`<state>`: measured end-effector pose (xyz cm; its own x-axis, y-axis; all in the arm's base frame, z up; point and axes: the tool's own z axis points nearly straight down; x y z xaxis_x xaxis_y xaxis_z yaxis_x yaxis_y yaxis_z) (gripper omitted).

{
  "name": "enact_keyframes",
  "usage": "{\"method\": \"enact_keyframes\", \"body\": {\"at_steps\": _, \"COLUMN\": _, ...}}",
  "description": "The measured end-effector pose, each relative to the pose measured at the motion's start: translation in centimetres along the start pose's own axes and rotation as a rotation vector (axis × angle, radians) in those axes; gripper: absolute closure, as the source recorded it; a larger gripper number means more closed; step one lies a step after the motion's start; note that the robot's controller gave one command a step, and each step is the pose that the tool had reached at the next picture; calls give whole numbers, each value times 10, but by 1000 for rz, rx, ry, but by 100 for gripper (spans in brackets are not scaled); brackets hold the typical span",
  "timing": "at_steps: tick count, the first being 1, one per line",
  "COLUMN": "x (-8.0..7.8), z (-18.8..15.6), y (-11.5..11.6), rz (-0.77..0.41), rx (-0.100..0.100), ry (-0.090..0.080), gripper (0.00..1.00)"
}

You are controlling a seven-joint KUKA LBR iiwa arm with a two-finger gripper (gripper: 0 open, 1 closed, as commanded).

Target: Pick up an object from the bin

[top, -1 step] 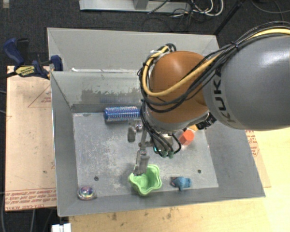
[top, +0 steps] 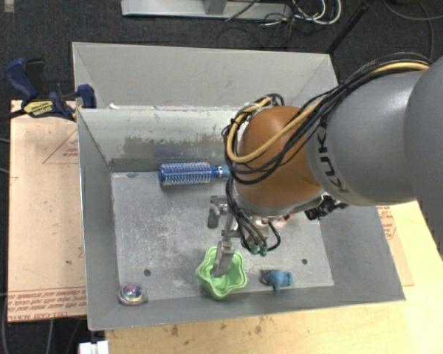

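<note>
Green, wavy-rimmed cup [top: 235,286] lies by the bin's [top: 133,220] front wall; I see my tool [top: 224,264] down inside its hollow. I cannot tell how wide the tool stands. A small blue lump [top: 277,279] lies beside it.

A robotics lab: a KUKA arm [top: 376,139] over a grey metal bin [top: 207,72], loose cables [top: 315,2] on dark carpet [top: 59,13].

a blue hairbrush [top: 186,173] lies along the far wall of the bin [top: 96,220], handle pointing right. a small shiny round thing [top: 131,294] sits in the bin's near left corner. a small blue lump [top: 278,279] lies by the bin's near wall.
</note>
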<state>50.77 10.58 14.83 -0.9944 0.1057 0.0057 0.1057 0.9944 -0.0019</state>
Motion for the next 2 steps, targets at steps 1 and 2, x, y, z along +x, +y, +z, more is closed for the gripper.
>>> {"method": "enact_keyframes", "body": {"at_steps": 1, "x": 11, "z": 71, "y": -20, "rz": -100, "rx": -5, "ry": -21, "gripper": 0}}
{"method": "enact_keyframes", "body": {"at_steps": 2, "x": 13, "z": 68, "y": -18, "rz": -103, "rx": -4, "ry": -9, "gripper": 100}}
